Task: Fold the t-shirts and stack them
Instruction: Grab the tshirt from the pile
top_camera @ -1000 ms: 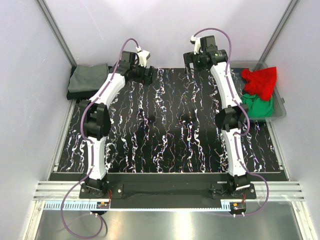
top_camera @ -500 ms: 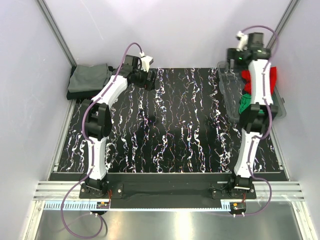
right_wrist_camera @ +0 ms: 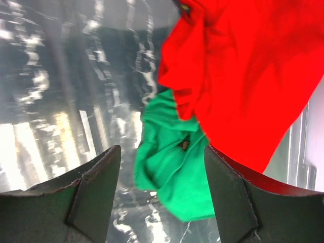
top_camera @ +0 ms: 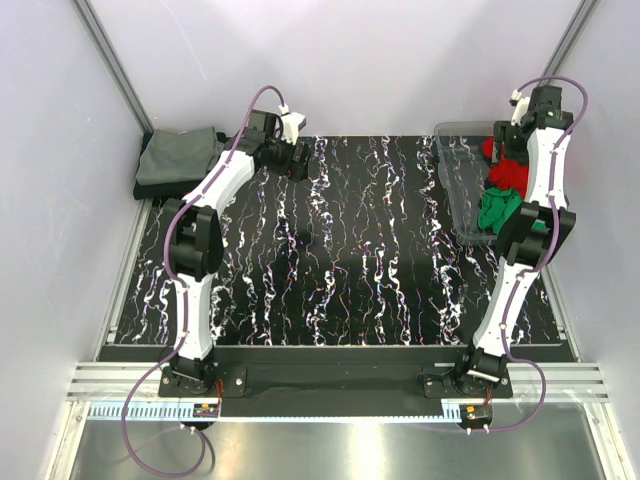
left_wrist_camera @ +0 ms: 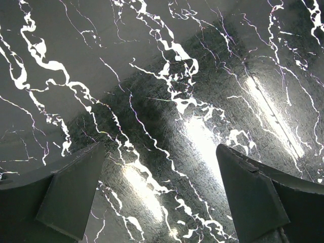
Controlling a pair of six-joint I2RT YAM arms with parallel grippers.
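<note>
Judging by how things lie, looks roughly half done: grey-olive t-shirt (top_camera: 180, 155) folded well apart from the bin (top_camera: 455, 175), red t-shirt (right_wrist_camera: 243, 66) and green t-shirt (right_wrist_camera: 172, 162) crumpled inside it beneath the wide-open, empty right gripper (right_wrist_camera: 159, 157); left gripper (left_wrist_camera: 161, 152) equally open, empty.

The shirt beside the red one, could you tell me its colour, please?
The shirt is bright green, best seen in the right wrist view.

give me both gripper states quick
Left gripper: open, empty.
Right gripper: open, empty, over the red shirt and green shirt.
</note>
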